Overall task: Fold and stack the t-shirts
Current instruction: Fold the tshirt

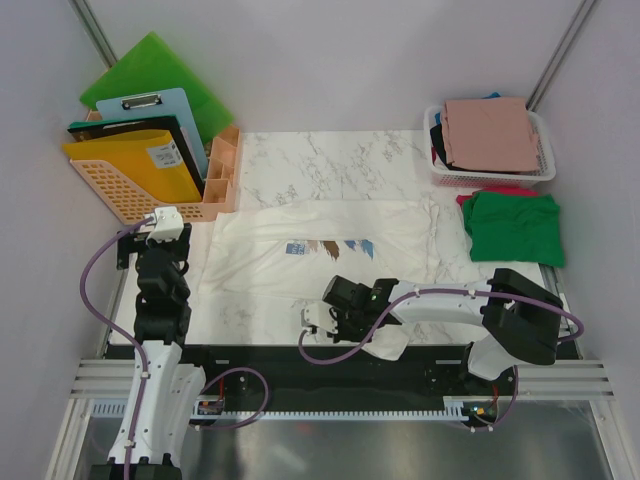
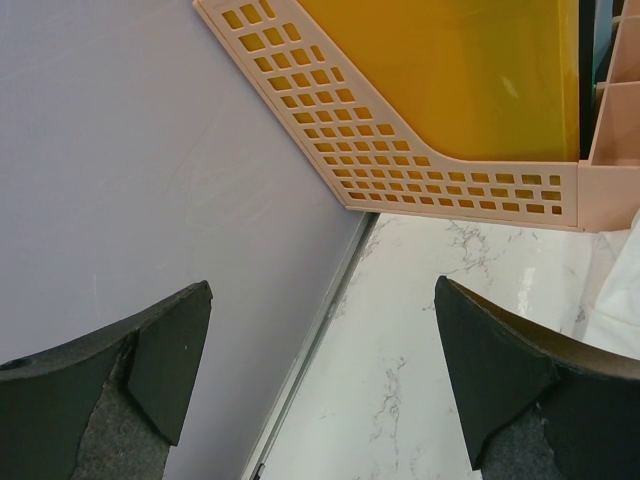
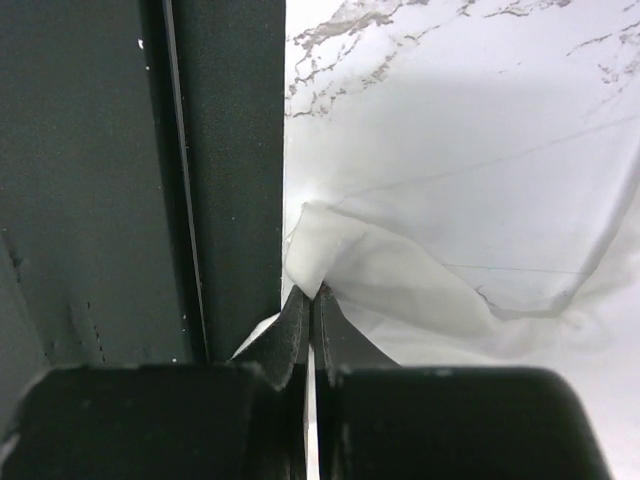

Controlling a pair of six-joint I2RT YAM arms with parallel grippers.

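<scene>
While my right claw (image 3: 312, 300) is clamped on the near edge of the cream-white t-shirt (image 1: 300, 268), on the worktop (image 1: 330, 160) with its far side already folded over, my left claw (image 2: 320, 385) hangs apart, empty. I judge fold 1 is done; next, lift that edge and carry it across.

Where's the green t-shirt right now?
Top view, far right: the green t-shirt lies folded on the near side of the white basket, right of the cream t-shirt.
</scene>
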